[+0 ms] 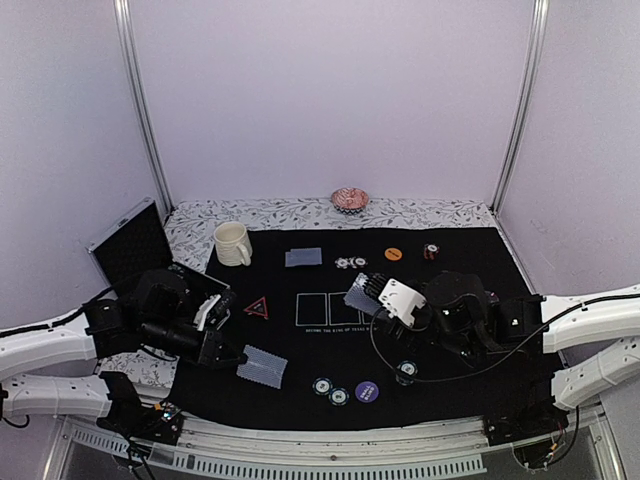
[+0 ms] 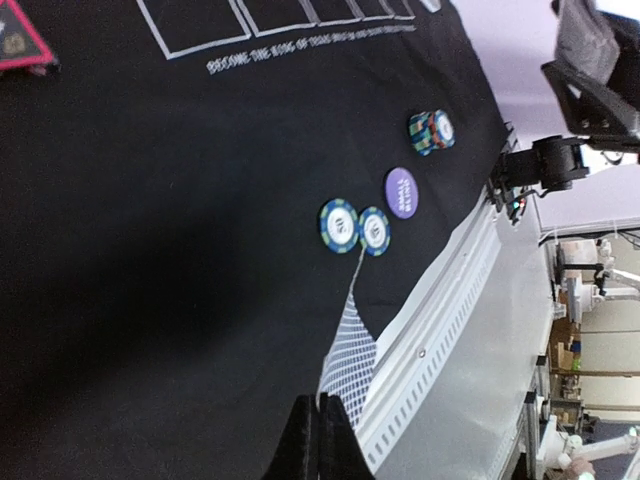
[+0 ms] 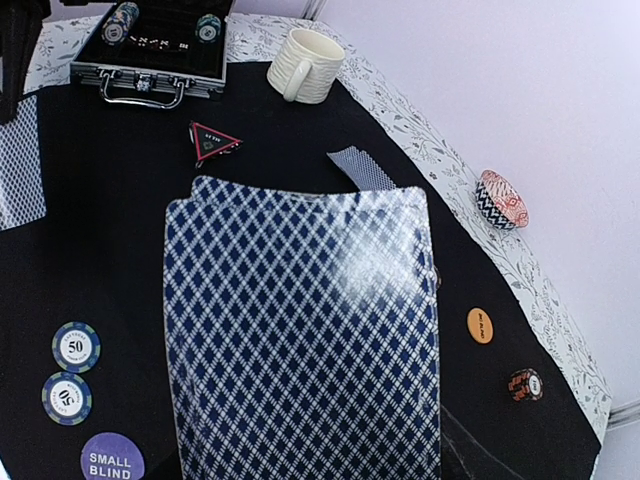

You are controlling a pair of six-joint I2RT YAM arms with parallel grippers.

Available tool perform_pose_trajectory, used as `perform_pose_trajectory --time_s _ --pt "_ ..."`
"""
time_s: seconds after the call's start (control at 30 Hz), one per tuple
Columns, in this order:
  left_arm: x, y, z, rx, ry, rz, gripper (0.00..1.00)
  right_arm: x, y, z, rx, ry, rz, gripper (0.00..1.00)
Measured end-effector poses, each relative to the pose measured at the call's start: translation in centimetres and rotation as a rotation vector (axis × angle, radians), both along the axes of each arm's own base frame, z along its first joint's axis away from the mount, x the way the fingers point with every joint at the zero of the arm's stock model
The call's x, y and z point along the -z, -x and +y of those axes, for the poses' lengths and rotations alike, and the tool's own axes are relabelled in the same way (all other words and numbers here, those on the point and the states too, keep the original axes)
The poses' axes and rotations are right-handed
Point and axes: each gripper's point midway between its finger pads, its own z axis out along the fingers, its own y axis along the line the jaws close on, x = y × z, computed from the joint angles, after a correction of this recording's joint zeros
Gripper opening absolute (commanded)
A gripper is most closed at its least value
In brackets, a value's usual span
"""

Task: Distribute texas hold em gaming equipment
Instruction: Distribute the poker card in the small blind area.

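Observation:
My left gripper (image 1: pixel 237 358) is shut on the edge of a blue-grey-backed playing card (image 1: pixel 263 367), which is low over the black mat near the front edge; in the left wrist view the fingers (image 2: pixel 318 440) pinch this card (image 2: pixel 350 360). My right gripper (image 1: pixel 368 293) holds a deck of playing cards (image 1: pixel 359 291) above the mat's printed boxes. The deck (image 3: pixel 305 330) covers the lower middle of the right wrist view and hides the fingers. Two chips (image 1: pixel 331 391), a purple button (image 1: pixel 367 391) and a chip stack (image 1: pixel 406 370) lie at the front. The red-outlined triangle (image 1: pixel 257 308) lies at centre left.
At the back of the mat lie two cards (image 1: pixel 303 257), chips (image 1: pixel 350 263), an orange button (image 1: pixel 393 254) and a chip stack (image 1: pixel 430 251). A cream mug (image 1: pixel 232 243), an open case (image 1: pixel 130 243) and a pink dish (image 1: pixel 349 199) stand around the mat.

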Motion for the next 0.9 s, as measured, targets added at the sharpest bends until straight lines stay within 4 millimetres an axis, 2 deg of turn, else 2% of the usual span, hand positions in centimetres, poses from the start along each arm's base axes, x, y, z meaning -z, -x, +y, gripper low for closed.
perform_pose_trajectory --time_s 0.07,0.2,0.37,0.57,0.77,0.9 --pt "0.9 0.6 0.4 0.001 -0.032 0.038 0.0 0.2 0.0 0.0 0.001 0.008 0.004 0.56" --pt "1.2 1.4 0.2 0.027 -0.06 0.065 0.0 1.0 0.0 0.1 -0.004 0.031 0.015 0.55" --pt "1.5 0.9 0.2 -0.047 -0.018 0.079 0.0 1.6 0.1 0.2 -0.009 0.047 0.023 0.56" --pt "4.6 1.2 1.4 -0.182 0.021 0.149 0.0 1.1 0.1 0.5 -0.016 0.035 0.024 0.55" --pt "5.3 1.4 1.0 -0.222 0.068 0.188 0.0 1.4 0.2 1.0 -0.03 0.046 0.033 0.55" --pt "7.0 2.1 0.8 -0.215 0.057 0.235 0.0 1.4 0.1 1.5 -0.035 0.053 0.035 0.55"
